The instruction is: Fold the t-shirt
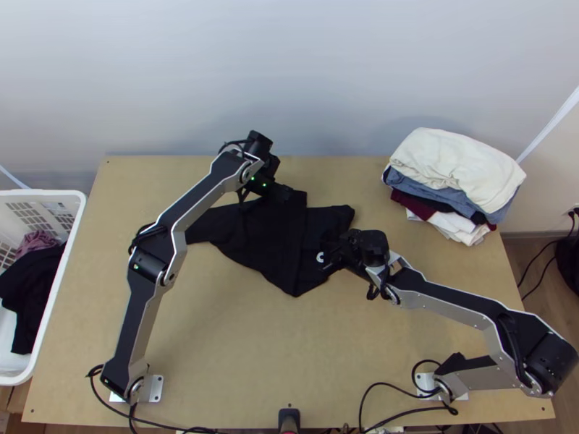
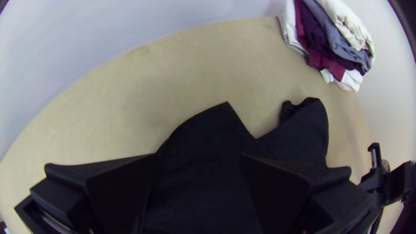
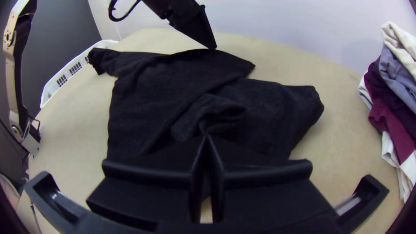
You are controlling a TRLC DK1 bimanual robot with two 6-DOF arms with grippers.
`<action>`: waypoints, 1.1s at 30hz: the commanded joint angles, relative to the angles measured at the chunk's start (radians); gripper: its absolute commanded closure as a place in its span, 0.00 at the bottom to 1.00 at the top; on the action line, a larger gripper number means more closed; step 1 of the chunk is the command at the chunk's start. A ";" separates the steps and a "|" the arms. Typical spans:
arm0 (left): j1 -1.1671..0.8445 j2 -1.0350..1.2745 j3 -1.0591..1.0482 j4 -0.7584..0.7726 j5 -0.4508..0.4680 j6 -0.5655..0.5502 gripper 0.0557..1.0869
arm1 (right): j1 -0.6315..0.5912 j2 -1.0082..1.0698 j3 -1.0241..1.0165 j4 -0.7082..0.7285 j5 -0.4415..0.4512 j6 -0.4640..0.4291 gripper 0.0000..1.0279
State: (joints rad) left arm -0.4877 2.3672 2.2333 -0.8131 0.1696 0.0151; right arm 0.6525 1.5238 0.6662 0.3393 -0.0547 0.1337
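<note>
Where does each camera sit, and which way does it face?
Top view: high over the table's near edge, steeply down at the t-shirt; both arms.
Left wrist view: on that wrist, toward the t-shirt; left gripper, open.
Right wrist view: on that wrist, toward the t-shirt; right gripper pinching it.
Wrist views share the clothes pile.

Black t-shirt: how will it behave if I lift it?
The black t-shirt will probably droop limply, as it puckers softly at the right gripper. Its overlapping layers look loose, so they may slide apart. Lying fairly flat, it is likely light.
</note>
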 commanded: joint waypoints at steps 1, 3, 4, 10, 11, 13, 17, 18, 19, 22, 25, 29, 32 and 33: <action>0.012 0.043 0.025 0.012 -0.028 0.045 0.10 | 0.006 -0.016 -0.028 0.010 -0.007 0.032 0.97; 0.017 0.053 0.025 0.014 -0.035 0.059 0.10 | 0.009 -0.016 -0.031 0.010 -0.007 0.037 0.97; 0.018 0.060 0.025 0.014 -0.044 0.065 0.10 | 0.009 -0.016 -0.031 0.012 -0.007 0.038 0.97; 0.031 0.081 0.025 0.020 -0.056 0.083 0.15 | 0.010 -0.019 -0.028 0.015 -0.007 0.040 0.97; 0.035 0.084 0.025 0.025 -0.055 0.083 0.26 | 0.010 -0.021 -0.028 0.015 -0.007 0.041 0.97; 0.041 0.084 0.025 0.038 -0.055 0.071 0.54 | 0.010 -0.024 -0.030 0.015 -0.007 0.041 0.97; 0.063 0.055 0.025 0.095 -0.055 0.016 0.97 | 0.010 -0.036 -0.033 0.015 -0.007 0.043 0.97; 0.069 0.044 0.026 0.101 -0.053 0.006 0.97 | 0.009 -0.040 -0.031 0.015 -0.007 0.046 0.97; 0.074 0.033 0.026 0.111 -0.053 -0.007 0.97 | 0.007 -0.048 -0.028 0.015 -0.007 0.047 0.97; 0.101 -0.016 0.026 0.138 -0.053 -0.070 0.97 | -0.007 -0.067 -0.020 0.015 -0.005 0.055 0.97; 0.129 -0.085 0.026 0.150 -0.053 -0.129 0.97 | -0.025 -0.085 -0.022 0.013 -0.007 0.061 0.97; 0.164 -0.189 0.012 0.118 -0.048 -0.175 0.97 | -0.044 -0.106 -0.031 0.010 -0.005 0.063 0.97; 0.198 -0.283 -0.032 0.072 -0.038 -0.201 0.97 | -0.057 -0.117 -0.037 0.003 -0.005 0.058 0.97; 0.207 -0.322 -0.060 0.065 -0.030 -0.213 0.97 | -0.067 -0.119 -0.039 0.000 -0.005 0.058 0.97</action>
State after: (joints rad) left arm -0.3046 2.1643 2.2242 -0.7238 0.1234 -0.1528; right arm 0.6052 1.4338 0.6586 0.3386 -0.0597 0.1761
